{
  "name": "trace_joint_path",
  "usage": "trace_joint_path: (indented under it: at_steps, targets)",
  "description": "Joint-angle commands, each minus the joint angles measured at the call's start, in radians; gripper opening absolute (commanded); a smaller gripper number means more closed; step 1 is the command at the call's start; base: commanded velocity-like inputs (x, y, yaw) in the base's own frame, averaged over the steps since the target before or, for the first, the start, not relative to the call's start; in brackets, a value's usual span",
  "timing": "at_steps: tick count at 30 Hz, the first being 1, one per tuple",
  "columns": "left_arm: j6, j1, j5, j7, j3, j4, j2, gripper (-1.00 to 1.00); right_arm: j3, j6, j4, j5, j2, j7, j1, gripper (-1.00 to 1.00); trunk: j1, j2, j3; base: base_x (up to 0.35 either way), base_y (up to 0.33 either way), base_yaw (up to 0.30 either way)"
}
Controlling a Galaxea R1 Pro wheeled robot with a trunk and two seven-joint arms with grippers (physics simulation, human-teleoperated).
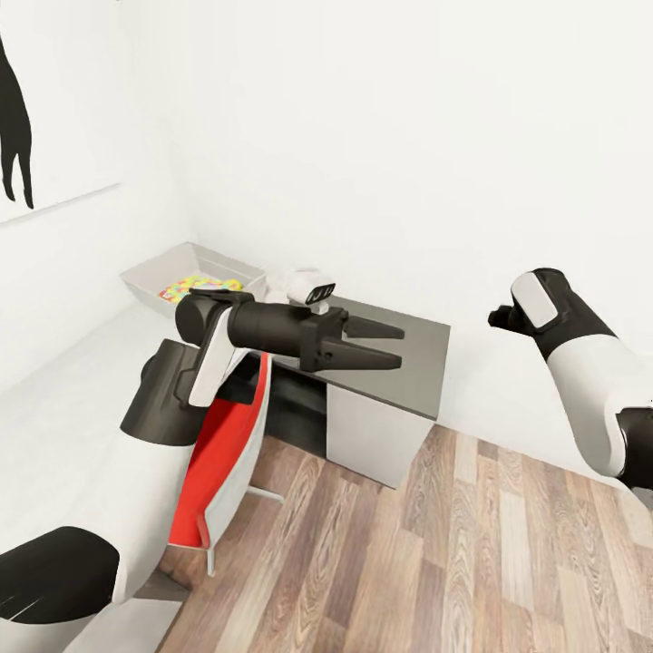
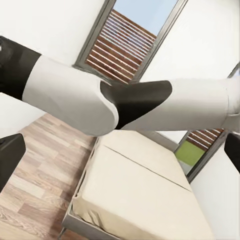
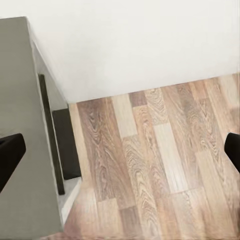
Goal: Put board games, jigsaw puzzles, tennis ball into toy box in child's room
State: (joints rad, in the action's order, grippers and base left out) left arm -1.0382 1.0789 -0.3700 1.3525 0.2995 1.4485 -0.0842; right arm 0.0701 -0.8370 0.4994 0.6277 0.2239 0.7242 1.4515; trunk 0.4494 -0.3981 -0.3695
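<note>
One puzzle [image 1: 193, 287], perhaps, in toy box [image 1: 145, 280]

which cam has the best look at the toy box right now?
Head view. The toy box sits on the white surface by the wall corner, with multicoloured puzzle pieces inside; the left arm hides its near edge. The left wrist view faces the bed; the right wrist view faces the dark cabinet top and wood floor.

floor [image 3: 165, 150]: wood planks (grainy) | bed [image 2: 140, 195]: matt beige cloth
</note>
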Motion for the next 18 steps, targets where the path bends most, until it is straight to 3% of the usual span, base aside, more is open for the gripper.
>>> trace_joint_path:
  at_steps: [1,12,18]
  targets:
    - [-0.009,0.000,-0.003,0.001,0.001,0.000,0.000,1.00,0.007,-0.004,0.001,0.010,0.002,0.008,-0.012,1.00,0.001,-0.002,0.000,0.000,0.000,-0.176]
    - [-0.009,-0.008,-0.003,0.000,-0.001,0.000,0.001,1.00,0.009,0.011,0.004,0.006,-0.011,0.008,-0.284,1.00,0.001,-0.002,0.017,0.000,0.000,-0.168]
    - [-0.009,-0.010,-0.003,0.000,-0.001,0.000,0.008,1.00,0.007,0.075,0.010,0.009,-0.014,0.000,-0.429,1.00,0.001,-0.002,0.026,0.000,0.000,-0.143]
